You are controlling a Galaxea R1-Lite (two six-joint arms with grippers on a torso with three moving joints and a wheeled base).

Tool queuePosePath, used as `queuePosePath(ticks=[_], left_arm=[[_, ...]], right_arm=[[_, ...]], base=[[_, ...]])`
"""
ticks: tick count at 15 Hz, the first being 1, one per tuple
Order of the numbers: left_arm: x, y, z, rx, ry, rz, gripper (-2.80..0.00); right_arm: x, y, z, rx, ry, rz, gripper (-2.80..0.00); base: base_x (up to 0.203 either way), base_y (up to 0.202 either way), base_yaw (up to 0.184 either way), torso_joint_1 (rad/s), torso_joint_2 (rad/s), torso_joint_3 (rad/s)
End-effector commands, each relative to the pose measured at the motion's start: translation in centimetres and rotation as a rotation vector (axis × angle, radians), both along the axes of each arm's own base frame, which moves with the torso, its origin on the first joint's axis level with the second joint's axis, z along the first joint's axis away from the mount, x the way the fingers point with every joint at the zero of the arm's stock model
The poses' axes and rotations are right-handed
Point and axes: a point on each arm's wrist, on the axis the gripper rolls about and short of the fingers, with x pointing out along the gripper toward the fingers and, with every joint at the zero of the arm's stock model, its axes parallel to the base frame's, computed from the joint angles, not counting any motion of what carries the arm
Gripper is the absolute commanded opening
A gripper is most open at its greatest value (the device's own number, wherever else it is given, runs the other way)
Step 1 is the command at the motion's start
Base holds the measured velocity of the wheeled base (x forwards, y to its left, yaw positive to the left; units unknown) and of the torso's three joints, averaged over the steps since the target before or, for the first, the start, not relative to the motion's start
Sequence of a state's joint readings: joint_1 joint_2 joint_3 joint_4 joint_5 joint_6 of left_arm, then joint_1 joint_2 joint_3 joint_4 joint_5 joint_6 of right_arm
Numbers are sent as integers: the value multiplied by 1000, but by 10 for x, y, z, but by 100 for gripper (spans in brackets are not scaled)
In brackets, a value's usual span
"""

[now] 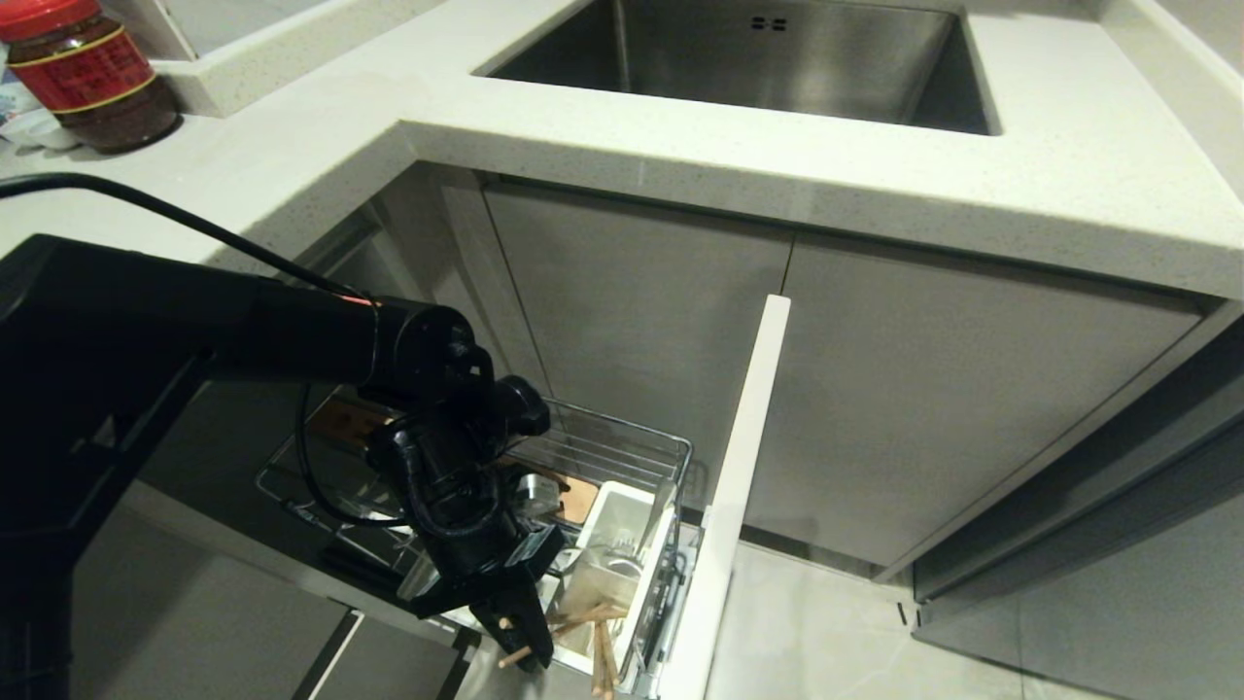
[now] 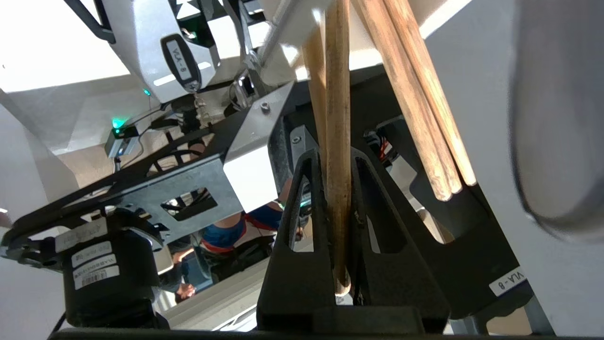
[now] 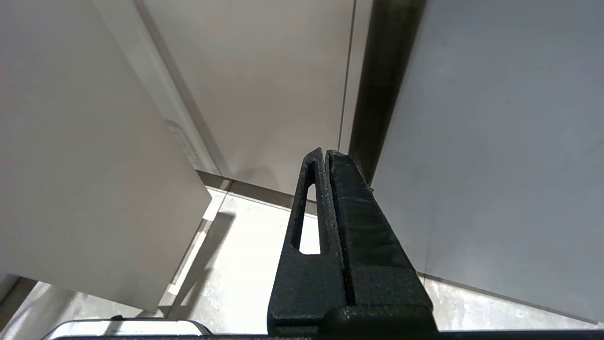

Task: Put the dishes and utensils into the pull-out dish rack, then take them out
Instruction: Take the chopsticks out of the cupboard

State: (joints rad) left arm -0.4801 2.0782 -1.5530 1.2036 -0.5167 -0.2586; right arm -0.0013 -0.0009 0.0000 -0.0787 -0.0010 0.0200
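While the right hand [image 3: 325, 156] is idling shut, the left hand [image 1: 515, 632] is clamping the light, stiff, slippery chopsticks [image 2: 337, 156] near their ends, low in the frame's centre, over the rack's white utensil holder [image 1: 612, 515], gripping both sticks together.

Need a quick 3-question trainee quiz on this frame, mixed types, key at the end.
1. True or false: the left gripper is shut on wooden chopsticks.
2. The right gripper is: A) holding a fork, B) shut and empty, C) wide open.
3. Fill in: the pull-out dish rack sits below the counter that holds the steel ____.

Key: 1 true; 2 B; 3 sink.
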Motion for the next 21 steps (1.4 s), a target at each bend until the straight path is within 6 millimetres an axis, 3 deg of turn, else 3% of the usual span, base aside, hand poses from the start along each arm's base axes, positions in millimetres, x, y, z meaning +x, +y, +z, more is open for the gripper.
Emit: queuePosePath(ticks=[1, 8, 13, 21], left_arm=[[-3, 0, 5, -1, -3, 7, -280], [-12, 6, 20, 62, -81, -7, -280], [-36, 21, 60, 72, -209, -11, -280], [-91, 37, 120, -26, -260, -58, -280]], right_arm=[[2, 0, -7, 0, 26, 0, -280], [2, 0, -7, 0, 27, -1, -280], [2, 0, -7, 0, 26, 0, -280], [2, 0, -7, 0, 26, 0, -280]], base=[[0, 0, 0, 0, 0, 0], [0, 0, 0, 0, 0, 0], [0, 0, 0, 0, 0, 0], [0, 0, 0, 0, 0, 0]])
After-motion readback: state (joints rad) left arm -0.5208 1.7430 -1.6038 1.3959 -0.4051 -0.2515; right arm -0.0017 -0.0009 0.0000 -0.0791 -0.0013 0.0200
